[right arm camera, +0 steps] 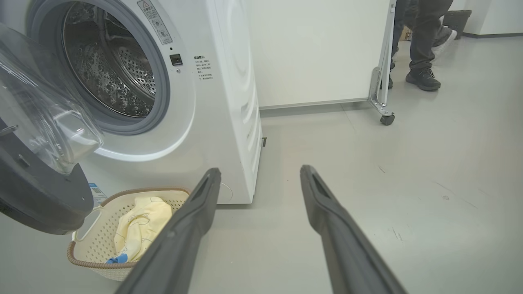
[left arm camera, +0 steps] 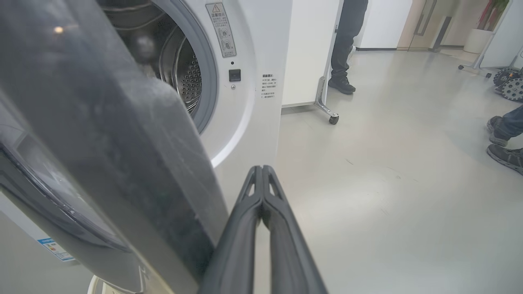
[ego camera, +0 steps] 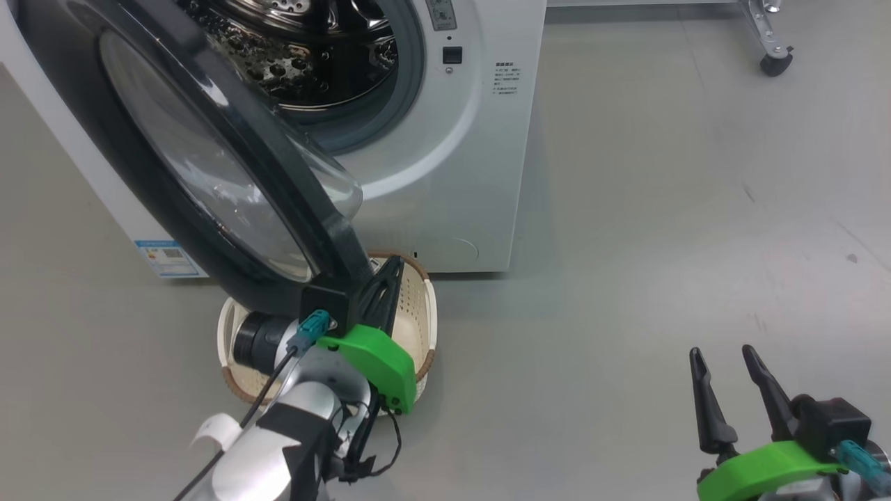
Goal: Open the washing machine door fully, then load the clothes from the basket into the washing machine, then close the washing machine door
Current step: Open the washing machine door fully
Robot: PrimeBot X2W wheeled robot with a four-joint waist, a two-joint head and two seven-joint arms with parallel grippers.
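Observation:
The washing machine [ego camera: 452,174] fills the upper left, its steel drum [ego camera: 306,56] exposed. The washing machine door [ego camera: 202,167] stands partly open, swung out toward me, with its black rim low over the basket [ego camera: 416,306]. My left gripper [ego camera: 395,264] is shut, holding nothing, its closed fingers [left arm camera: 261,192] lying right beside the door's outer edge [left arm camera: 122,143]. In the basket [right arm camera: 94,249] lie the clothes [right arm camera: 143,224], cream-yellow with a blue piece [right arm camera: 118,258]. Far off at the lower right my right gripper [ego camera: 722,351] hangs open and empty over the floor; its fingers [right arm camera: 196,212] point at the machine's corner.
A white panel [right arm camera: 318,53] on a castered frame [right arm camera: 386,119] stands behind the machine's right side. A person's legs [right arm camera: 423,49] are beyond it, and another person's shoes [left arm camera: 504,139] show at the right. Another caster [ego camera: 776,62] sits at the far right. Bare grey floor lies to the right.

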